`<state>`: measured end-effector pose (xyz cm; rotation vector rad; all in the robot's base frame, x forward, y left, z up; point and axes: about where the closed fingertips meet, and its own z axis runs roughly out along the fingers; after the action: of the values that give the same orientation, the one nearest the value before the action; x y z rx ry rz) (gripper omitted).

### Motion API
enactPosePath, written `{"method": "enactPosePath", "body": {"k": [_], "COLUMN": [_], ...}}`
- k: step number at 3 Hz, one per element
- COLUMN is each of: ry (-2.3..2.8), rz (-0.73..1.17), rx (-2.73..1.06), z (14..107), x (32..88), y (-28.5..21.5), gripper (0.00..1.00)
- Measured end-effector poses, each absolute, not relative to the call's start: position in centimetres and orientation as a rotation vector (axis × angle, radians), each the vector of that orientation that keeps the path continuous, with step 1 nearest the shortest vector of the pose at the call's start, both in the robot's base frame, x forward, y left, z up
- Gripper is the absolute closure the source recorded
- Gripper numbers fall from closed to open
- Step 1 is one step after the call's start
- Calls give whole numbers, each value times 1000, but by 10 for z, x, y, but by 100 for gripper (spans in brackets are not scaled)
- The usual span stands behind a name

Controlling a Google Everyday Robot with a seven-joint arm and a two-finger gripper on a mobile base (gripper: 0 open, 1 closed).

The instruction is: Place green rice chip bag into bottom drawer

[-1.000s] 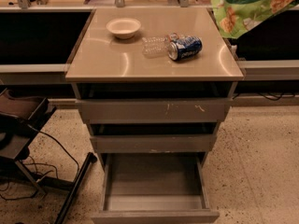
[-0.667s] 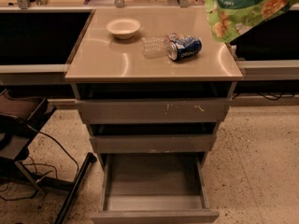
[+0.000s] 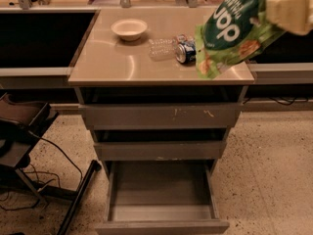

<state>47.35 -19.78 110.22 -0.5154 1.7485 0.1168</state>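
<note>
- The bottom drawer (image 3: 162,226) is pulled well out from the foot of the desk (image 3: 112,65). Its grey floor and low walls are in plain view.
- The middle drawer (image 3: 159,150) and the top drawer (image 3: 146,116) sit further in under the desk top, each with a dark gap above its front. What is inside them is hidden. The top drawer's front carries pale scratches towards the desk's right side.
- A white bowl (image 3: 129,29) stands upright at the back of the desk. Its inside looks plain white.
- A clear bottle (image 3: 161,48) and a blue can (image 3: 186,51) lie on their sides, touching, right of the desk's middle.
- The bag (image 3: 234,29) hangs in the air over the desk's right front corner, clear of the desk top. It partly hides the can from view.
- The bag is crinkled bright-green foil, tilted, with large white rounded letters on a darker green patch. Its lower end shows lighter green with pale snack pictures.
- The gripper (image 3: 289,11) is a pale block above the desk's right edge. Its jaws are clamped on the bag's right side.
</note>
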Motion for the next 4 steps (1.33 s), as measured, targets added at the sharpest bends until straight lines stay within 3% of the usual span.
{"method": "enactPosePath", "body": {"k": [2, 4], "ry": [1866, 1879], "rz": [-16, -21], "rx": [-447, -464], "z": [1007, 1007], "x": [492, 492], "y": [-192, -192], "gripper": [100, 100]}}
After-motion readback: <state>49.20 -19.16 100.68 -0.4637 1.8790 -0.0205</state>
